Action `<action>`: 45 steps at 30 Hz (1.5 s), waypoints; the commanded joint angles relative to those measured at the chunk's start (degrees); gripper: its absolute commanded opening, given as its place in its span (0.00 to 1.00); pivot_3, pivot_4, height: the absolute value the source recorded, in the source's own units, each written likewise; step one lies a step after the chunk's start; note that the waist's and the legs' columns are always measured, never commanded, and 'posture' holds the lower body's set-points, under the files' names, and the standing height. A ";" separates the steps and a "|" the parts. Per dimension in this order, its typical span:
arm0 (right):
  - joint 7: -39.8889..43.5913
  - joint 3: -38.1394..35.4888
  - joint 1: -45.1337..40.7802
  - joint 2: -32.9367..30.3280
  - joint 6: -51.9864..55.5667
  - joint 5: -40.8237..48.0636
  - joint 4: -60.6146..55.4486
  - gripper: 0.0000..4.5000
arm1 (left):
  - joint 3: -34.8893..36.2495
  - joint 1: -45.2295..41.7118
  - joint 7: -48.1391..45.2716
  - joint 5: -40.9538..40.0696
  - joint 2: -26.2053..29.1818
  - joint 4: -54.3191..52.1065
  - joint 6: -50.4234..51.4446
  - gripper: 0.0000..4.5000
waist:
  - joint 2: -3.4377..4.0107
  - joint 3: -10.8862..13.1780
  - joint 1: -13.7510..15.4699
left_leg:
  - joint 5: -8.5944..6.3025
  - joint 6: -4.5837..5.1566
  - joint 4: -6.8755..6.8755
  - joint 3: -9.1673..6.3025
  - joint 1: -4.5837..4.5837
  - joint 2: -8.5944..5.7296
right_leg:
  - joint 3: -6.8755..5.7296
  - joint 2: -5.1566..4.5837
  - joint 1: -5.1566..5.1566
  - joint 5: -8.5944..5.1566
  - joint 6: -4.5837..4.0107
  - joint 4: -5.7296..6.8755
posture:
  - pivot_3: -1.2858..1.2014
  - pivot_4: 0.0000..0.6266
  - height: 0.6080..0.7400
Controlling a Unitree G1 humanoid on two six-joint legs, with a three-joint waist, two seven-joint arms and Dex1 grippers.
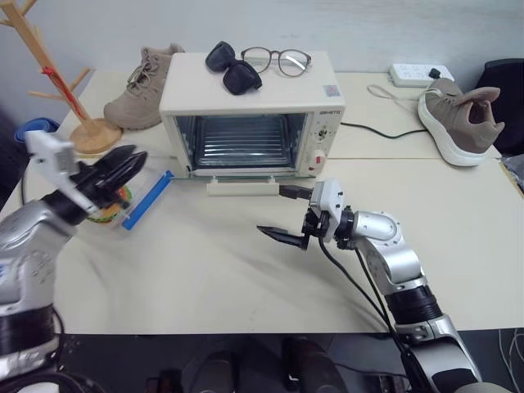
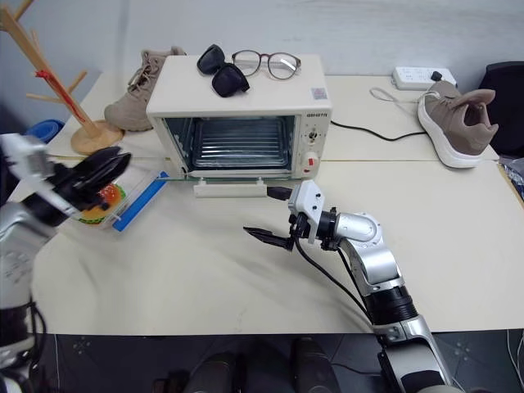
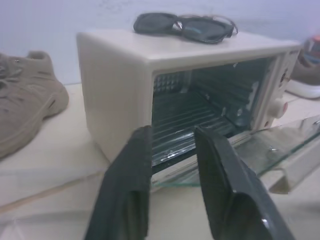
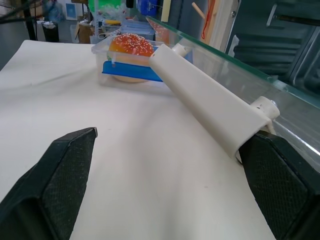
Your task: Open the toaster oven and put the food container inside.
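Oven (image 1: 250, 102) door partly down; left hand (image 1: 123, 170), fingers partly apart, hovers over container (image 1: 135, 201); right hand (image 1: 288, 214) spread empty. Next: lower door fully.

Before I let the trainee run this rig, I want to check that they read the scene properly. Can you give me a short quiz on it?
1. True or false: the door of the toaster oven is shut.
2. What lies on top of the oven? A) sunglasses and clear eyeglasses; B) a mug; C) a book.
3. On which side of the oven, by the robot's own sides, does the food container stand on the table?

Key:
1. False. The glass door is folded partway down and the rack inside is in plain sight.
2. A.
3. Its left, beside the oven, not yet inside.
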 commanded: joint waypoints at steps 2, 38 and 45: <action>0.74 -0.61 0.65 -0.72 -3.69 -0.23 -1.06 1.00 | -5.99 -4.12 -6.68 5.78 0.15 4.82 -4.52 0.01 | 0.00 0.00 -0.33 | 0.01 -0.02 -0.04 0.09 -0.02 0.06 | 0.07 0.07 -0.02 0.01 0.01 0.06 | 0.52 0.24 1.00; 8.37 -15.65 13.93 -6.58 -5.23 19.54 -11.22 1.00 | 36.74 58.57 11.68 -11.91 -22.09 -23.77 1.32 0.99 | -0.07 -0.01 1.76 | -0.40 0.77 0.71 0.31 -0.60 0.08 | 0.30 -0.17 -0.37 0.34 0.08 -0.09 | 0.52 0.24 1.00; 10.84 -14.53 13.16 -6.21 -4.75 19.33 -10.11 1.00 | 37.31 52.14 25.33 -25.57 -14.09 -27.41 13.39 0.99 | -0.09 -0.02 2.95 | -0.39 0.79 0.75 -0.10 -0.43 0.03 | -0.08 -0.31 0.07 0.31 0.02 -0.28 | 0.52 0.24 1.00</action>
